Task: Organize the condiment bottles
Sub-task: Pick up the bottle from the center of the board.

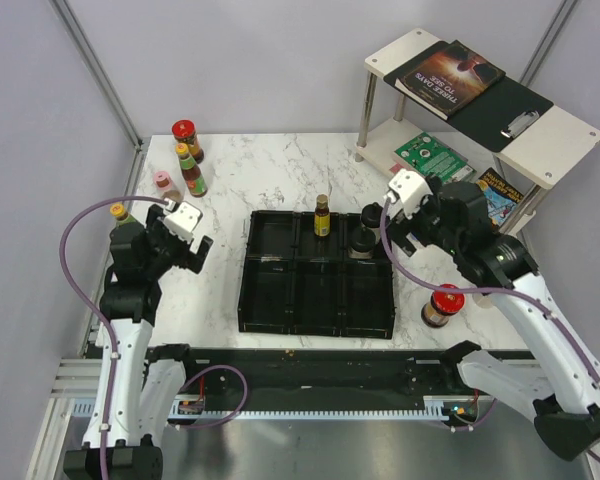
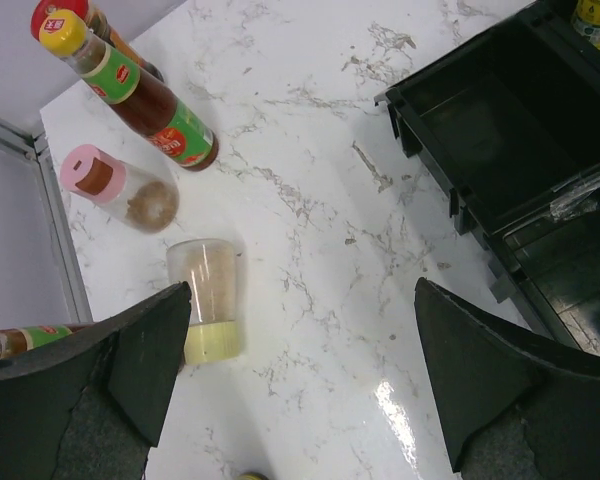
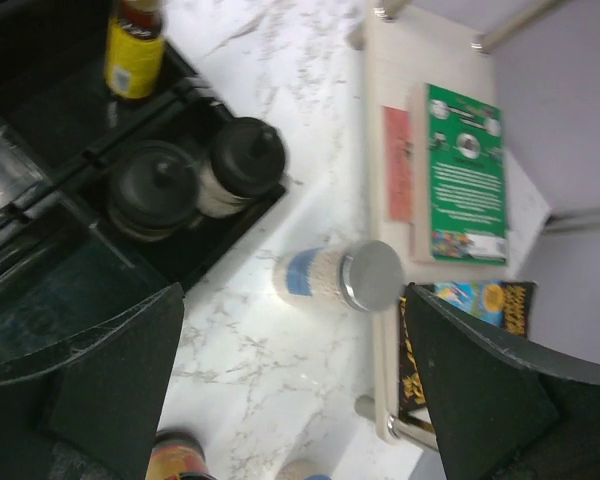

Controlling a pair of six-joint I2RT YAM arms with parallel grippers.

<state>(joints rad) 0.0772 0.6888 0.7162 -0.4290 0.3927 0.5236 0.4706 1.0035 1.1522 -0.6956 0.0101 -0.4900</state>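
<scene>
The black tray [image 1: 270,300] holds a slim dark bottle [image 1: 322,216] in its far middle compartment and two black-lidded jars [image 3: 160,185] together in its far right compartment. My right gripper [image 3: 290,380] is open and empty above a silver-lidded jar [image 3: 335,275] that stands on the table just right of the tray. A red-capped jar [image 1: 445,305] stands nearer. My left gripper [image 2: 300,390] is open and empty over bare table. A clear jar with a pale yellow lid [image 2: 208,300] sits by its left finger. Beyond it are a pink-lidded shaker [image 2: 120,188], a yellow-capped sauce bottle [image 2: 140,90] and a red-capped jar [image 1: 184,135].
Another yellow-capped bottle [image 1: 120,212] stands at the table's left edge beside my left arm. A white two-level shelf [image 1: 540,135] with books stands at the far right; its lower board and a green book [image 3: 465,170] lie close to the silver-lidded jar. Walls close off the back and left.
</scene>
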